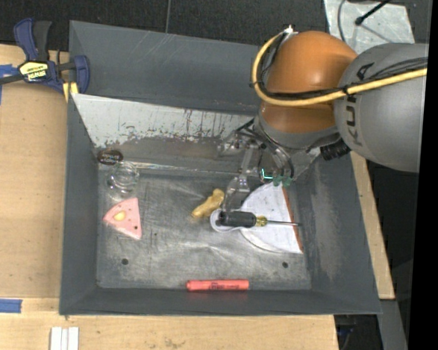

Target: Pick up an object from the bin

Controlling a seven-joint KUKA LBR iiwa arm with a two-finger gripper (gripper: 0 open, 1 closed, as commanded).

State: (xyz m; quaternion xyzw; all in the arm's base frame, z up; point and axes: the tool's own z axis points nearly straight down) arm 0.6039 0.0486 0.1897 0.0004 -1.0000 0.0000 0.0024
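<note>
Grey metal bin (83,198) seen from above, with sloping walls and a scuffed flat floor. The arm enters from the right; its orange cover (305,64) sits over the far right corner, and the gripper (240,191) hangs below it over the right-centre of the floor. Whether the claw is released or clenched cannot be told from this angle, and nothing can be seen grasped in it.

Directly beneath the gripper lies a screwdriver (240,219), its black handle pointing left and its thin shaft running right. It rests across a white fan-shaped sheet with an orange edge (271,234), near the right wall. Just left of the handle lies a yellow elongated piece (208,204), tilted and apart from the screwdriver.

Well apart on the left side are a pink wedge (124,218) and, behind it, a clear cup (121,177). A small dark item (110,156) lies at the foot of the far wall. A red marker (217,285) lies along the near edge of the floor.
</note>
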